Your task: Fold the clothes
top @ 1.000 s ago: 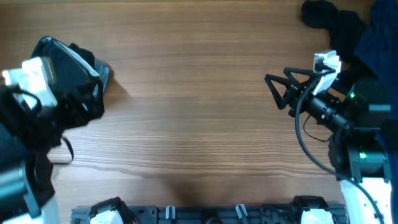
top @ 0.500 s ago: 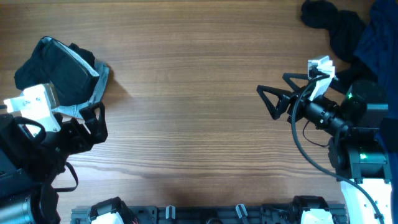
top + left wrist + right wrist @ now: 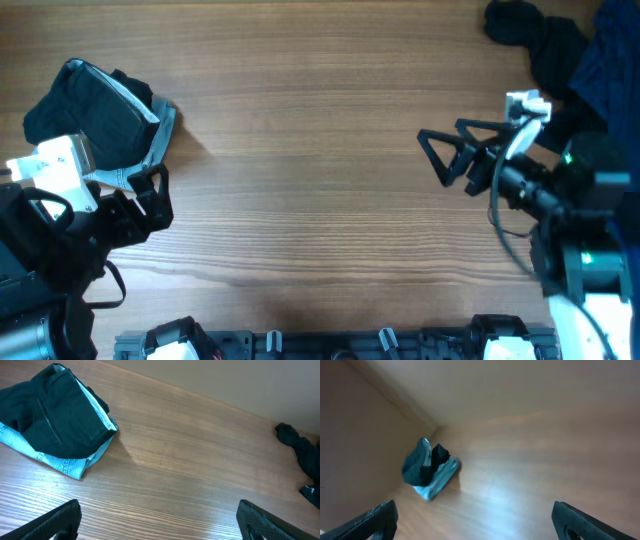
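A folded stack, a black garment (image 3: 95, 105) on top of small light-blue denim shorts (image 3: 160, 135), lies at the table's far left. It also shows in the left wrist view (image 3: 55, 420) and the right wrist view (image 3: 426, 470). My left gripper (image 3: 155, 200) is open and empty, just in front of the stack and apart from it; in its own view (image 3: 160, 527) the jaws stand wide over bare wood. My right gripper (image 3: 432, 160) is open and empty right of centre, pointing left, and its own view (image 3: 480, 527) shows wood and the distant stack beyond the jaws.
A loose pile of black clothes (image 3: 535, 35) and dark blue clothes (image 3: 610, 70) lies at the back right corner, behind the right arm. Its black edge shows in the left wrist view (image 3: 300, 450). A wall runs along the table's far edge (image 3: 210, 385).
My left gripper has drawn back from over the folded stack toward the front edge, leaving the stack lying there. My right gripper shifted slightly and stays open.
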